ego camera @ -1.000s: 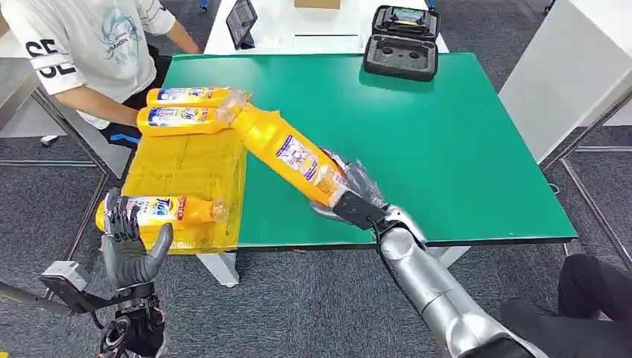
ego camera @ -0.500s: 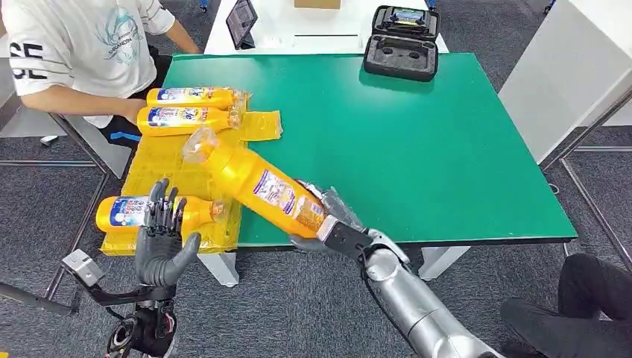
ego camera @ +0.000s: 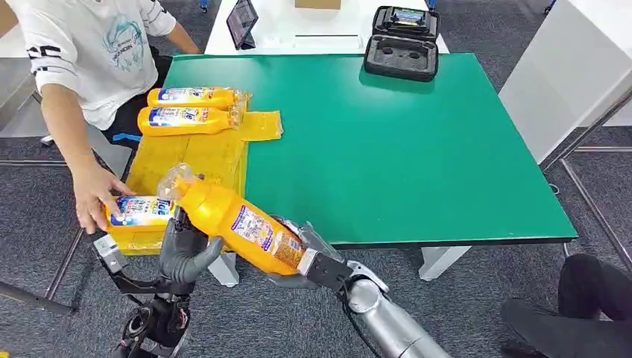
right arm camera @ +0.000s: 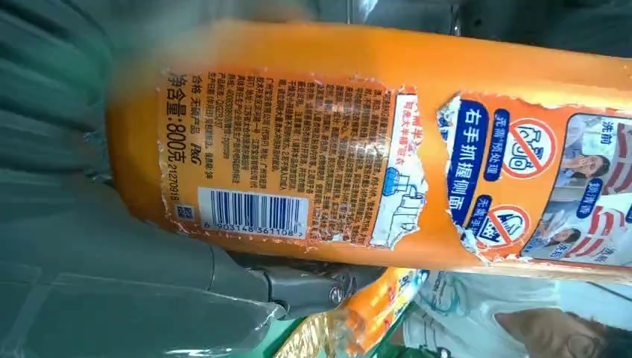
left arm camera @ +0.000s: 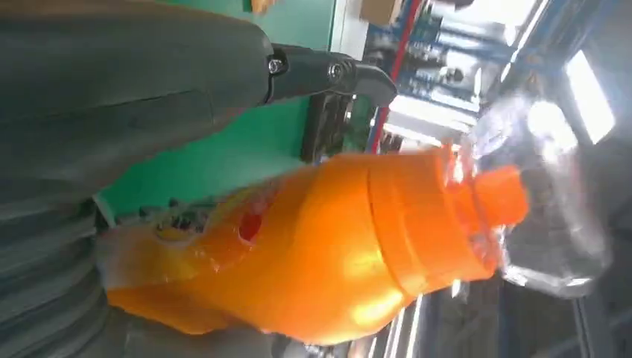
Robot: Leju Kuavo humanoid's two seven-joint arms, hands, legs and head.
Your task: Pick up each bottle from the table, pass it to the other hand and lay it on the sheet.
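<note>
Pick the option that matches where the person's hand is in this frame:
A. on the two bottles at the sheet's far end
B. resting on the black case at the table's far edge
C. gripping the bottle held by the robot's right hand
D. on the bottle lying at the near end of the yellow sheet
D: the person's hand lies on the near bottle on the yellow sheet.

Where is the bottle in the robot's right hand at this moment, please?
In the head view, the bottle is off the table's near-left edge, its base in the right hand, its cap end at the left hand.
</note>
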